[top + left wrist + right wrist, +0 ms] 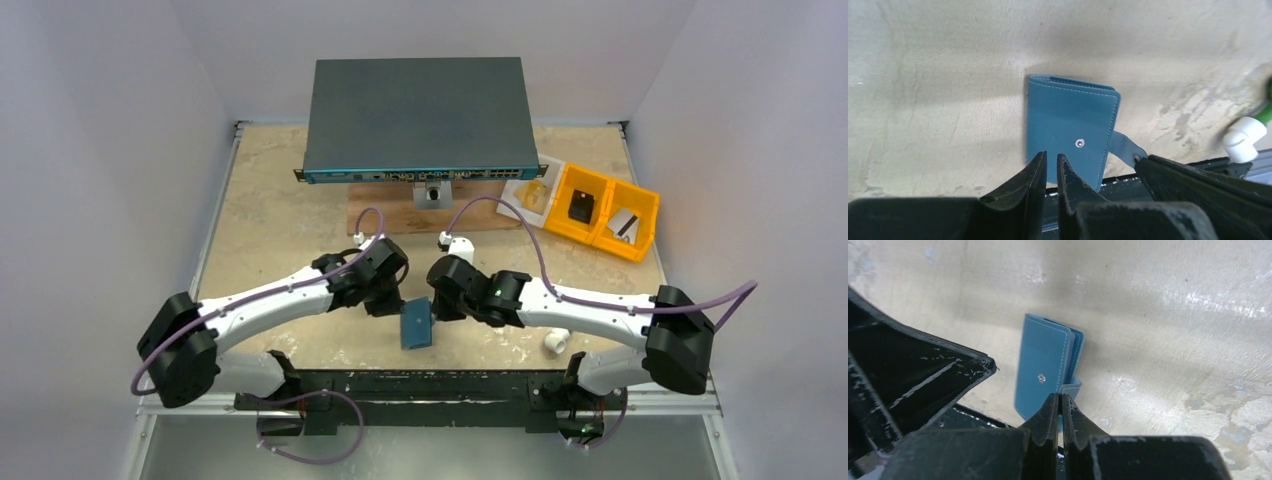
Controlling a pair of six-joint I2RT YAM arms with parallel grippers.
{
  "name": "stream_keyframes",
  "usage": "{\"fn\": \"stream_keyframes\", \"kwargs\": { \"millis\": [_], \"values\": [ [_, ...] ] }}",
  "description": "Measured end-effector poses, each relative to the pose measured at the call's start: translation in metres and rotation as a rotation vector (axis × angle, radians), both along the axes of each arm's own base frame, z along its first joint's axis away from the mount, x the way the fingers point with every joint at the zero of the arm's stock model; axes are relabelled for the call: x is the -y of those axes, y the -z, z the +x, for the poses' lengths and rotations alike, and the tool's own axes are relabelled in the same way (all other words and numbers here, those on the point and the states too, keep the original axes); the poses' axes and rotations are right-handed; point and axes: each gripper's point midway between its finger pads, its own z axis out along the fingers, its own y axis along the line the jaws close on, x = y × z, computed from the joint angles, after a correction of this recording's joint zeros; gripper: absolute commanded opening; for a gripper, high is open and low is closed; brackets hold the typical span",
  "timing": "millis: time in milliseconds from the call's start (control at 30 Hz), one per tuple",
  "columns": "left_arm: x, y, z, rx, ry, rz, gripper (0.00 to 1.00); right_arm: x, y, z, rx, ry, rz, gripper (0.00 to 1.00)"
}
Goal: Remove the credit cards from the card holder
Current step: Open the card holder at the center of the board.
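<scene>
The left claw (1052, 166) hangs low beside the far left corner of the card holder (1068, 117). Its two fingers stand only a slit apart, with nothing caught between them that I can see. The holder hangs folded above the surface (270, 200), close to the near edge and midway between the two arms. No credit cards show, so I take it they're tucked inside. Its snap stud (1079, 143) is bare and the closing strap (1125, 146) sticks out to the right, so the catch looks undone. The right claw (1059, 401) is closed tight with its tips right at the strap's end. It pinches the strap and holds the holder up by it.

To my eye the job in hand is opening the cover. The left claw would do best gripping the holder along its fold side, so it can't swing about. The right one should lift the strap up and over, not drag it sideways. The soft cover will likely flop back, so keep it held before reaching for a card.
</scene>
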Motion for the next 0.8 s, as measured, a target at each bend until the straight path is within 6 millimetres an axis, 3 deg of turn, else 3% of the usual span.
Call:
{"fn": "stream_keyframes", "kwargs": {
  "millis": [133,367,533,800],
  "values": [
    [-0.013,-0.027,0.008,0.082,-0.002,-0.01,0.18,-0.008,-0.02,0.006,0.026,-0.01,0.023,0.0],
    [-0.04,-0.041,0.011,0.132,-0.018,0.019,0.2,-0.029,-0.041,0.015,0.051,-0.024,0.052,0.0],
    [-0.052,-0.04,0.008,0.143,-0.021,0.03,0.2,-0.041,-0.043,0.018,0.051,-0.036,0.044,0.0],
    [-0.06,-0.027,0.003,0.122,-0.015,0.058,0.2,-0.053,-0.05,0.005,0.06,-0.077,0.014,0.0]
  ]
}}
